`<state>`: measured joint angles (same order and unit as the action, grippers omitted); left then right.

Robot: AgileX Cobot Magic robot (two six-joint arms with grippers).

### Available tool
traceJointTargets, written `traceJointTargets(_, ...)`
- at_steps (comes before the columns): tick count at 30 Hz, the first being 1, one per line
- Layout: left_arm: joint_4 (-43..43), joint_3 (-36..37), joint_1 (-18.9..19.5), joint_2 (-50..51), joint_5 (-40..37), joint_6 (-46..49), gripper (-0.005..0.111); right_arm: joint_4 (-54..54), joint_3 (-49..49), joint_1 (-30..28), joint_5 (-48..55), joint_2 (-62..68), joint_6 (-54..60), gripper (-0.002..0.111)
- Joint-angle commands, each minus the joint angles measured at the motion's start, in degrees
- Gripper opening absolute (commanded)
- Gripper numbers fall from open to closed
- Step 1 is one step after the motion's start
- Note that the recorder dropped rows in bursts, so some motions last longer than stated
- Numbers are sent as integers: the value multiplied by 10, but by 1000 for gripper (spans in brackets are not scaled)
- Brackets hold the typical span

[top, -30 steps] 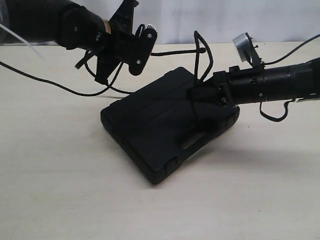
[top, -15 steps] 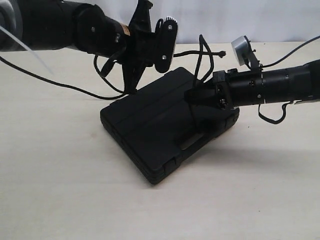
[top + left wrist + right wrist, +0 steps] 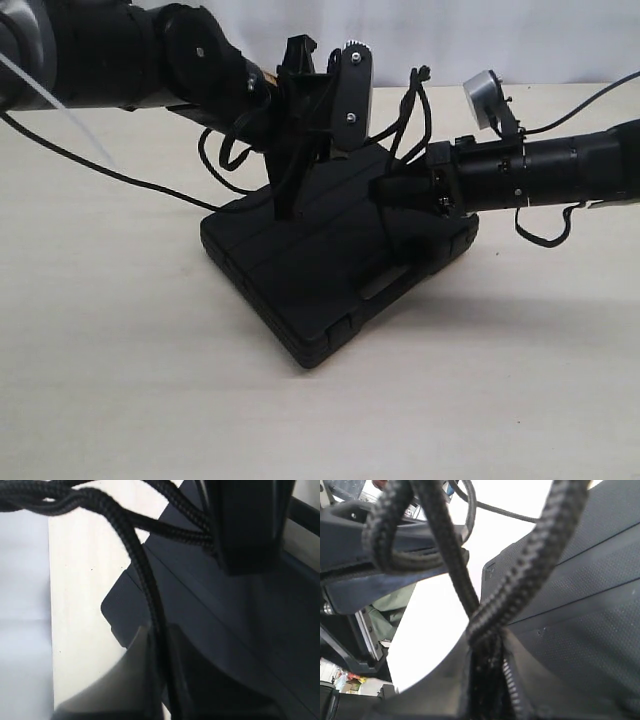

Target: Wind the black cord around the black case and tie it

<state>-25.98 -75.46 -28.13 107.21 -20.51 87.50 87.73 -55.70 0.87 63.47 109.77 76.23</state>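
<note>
Exterior view: the black case [image 3: 320,270], flat matte ribbed plastic, lies on the pale counter [image 3: 120,380]. Its long axis runs near-left to far-right, with the handle slot on its near-right edge. Over its far side the left arm [image 3: 150,60] slants down, and the right arm [image 3: 560,165] reaches in level. Left wrist view: the left jaws pinch the braided black cord [image 3: 142,575] tight. Right wrist view: the right jaws are clamped on the cord, which loops above the stippled lid.

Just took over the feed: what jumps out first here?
The black case lies flat mid-table. Right above its lid, the left pincer and the right pincer are each shut on the black cord. The cord loops up between them.
</note>
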Motion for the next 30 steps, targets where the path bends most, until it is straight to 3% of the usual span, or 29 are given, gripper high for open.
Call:
traceJointTargets(1, -8, 0, -2, -3, 3, -4, 0, 13, -3, -1, 30, 0, 11, 5)
traceJointTargets(12, -8, 0, -2, 2, -35, -4, 0, 12, -3, -1, 65, 0, 27, 5)
traceJointTargets(23, -7, 0, -4, 39, -40, -4, 0, -67, -3, -1, 65, 0, 68, 5)
traceJointTargets(30, -7, 0, -16, 55, 12, -1, 0, -98, -3, -1, 23, 1, 74, 5)
